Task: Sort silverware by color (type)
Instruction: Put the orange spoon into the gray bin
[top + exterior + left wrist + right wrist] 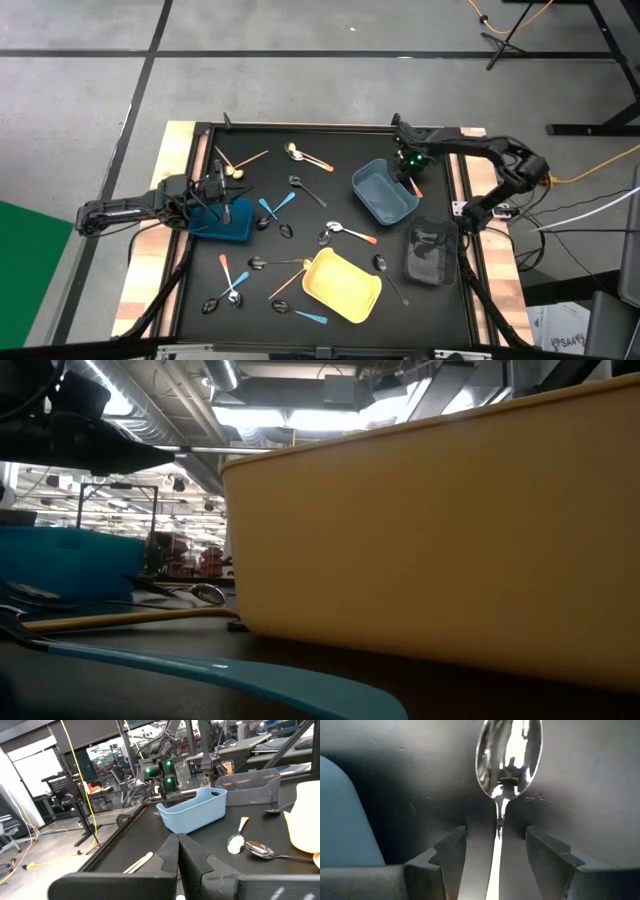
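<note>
Spoons lie scattered on the black mat (330, 135): black ones (305, 190), orange-handled ones (350, 233), blue-handled ones (277, 207) and tan ones (243, 163). My right gripper (497, 847) points down, open, at the far right beside the light blue bin (385, 192). Its fingers stand on either side of the neck of a silver spoon (510, 755) with an orange handle (415, 187), which lies flat on the mat. My left gripper (177, 847) rests shut and level over the darker blue bin (222, 222) at the left.
A yellow bin (342, 285) stands near the front middle and fills the low view (430, 530). A dark see-through bin (432, 250) stands at the right. In the low view a blue-handled spoon (200, 670) and a tan handle (120, 620) lie in front of the yellow bin.
</note>
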You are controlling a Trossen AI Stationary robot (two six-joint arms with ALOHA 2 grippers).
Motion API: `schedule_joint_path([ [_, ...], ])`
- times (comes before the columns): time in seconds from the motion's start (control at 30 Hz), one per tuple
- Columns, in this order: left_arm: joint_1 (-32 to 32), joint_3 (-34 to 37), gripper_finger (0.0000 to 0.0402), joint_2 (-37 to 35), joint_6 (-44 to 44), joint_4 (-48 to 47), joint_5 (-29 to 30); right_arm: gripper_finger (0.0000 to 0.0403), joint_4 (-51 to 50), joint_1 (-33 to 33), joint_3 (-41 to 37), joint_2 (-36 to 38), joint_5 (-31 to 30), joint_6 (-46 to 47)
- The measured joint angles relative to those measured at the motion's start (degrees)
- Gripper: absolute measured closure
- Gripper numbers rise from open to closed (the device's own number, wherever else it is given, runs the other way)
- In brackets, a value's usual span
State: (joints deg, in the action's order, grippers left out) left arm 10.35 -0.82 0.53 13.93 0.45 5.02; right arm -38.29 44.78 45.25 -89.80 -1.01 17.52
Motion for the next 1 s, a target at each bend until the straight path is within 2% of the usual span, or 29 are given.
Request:
schedule_joint_path([
  [0.13,0.0,0.0,0.0401,0.0,0.0,0.0,0.0,0.0205,0.3,-1.7,0.2,-1.0,-2.5,0.0],
  [0.33,0.0,0.0,0.0401,0.0,0.0,0.0,0.0,0.0212,0.4,-1.6,0.2,-1.3,-2.4,-0.1],
  [0.67,0.0,0.0,0.0401,0.0,0.0,0.0,0.0,0.0307,1.0,-1.7,0.1,-1.4,-2.1,0.0],
  [1.0,0.0,0.0,0.0401,0.0,0.0,0.0,0.0,0.0377,1.2,-1.7,0.0,-1.4,-2.5,0.0],
])
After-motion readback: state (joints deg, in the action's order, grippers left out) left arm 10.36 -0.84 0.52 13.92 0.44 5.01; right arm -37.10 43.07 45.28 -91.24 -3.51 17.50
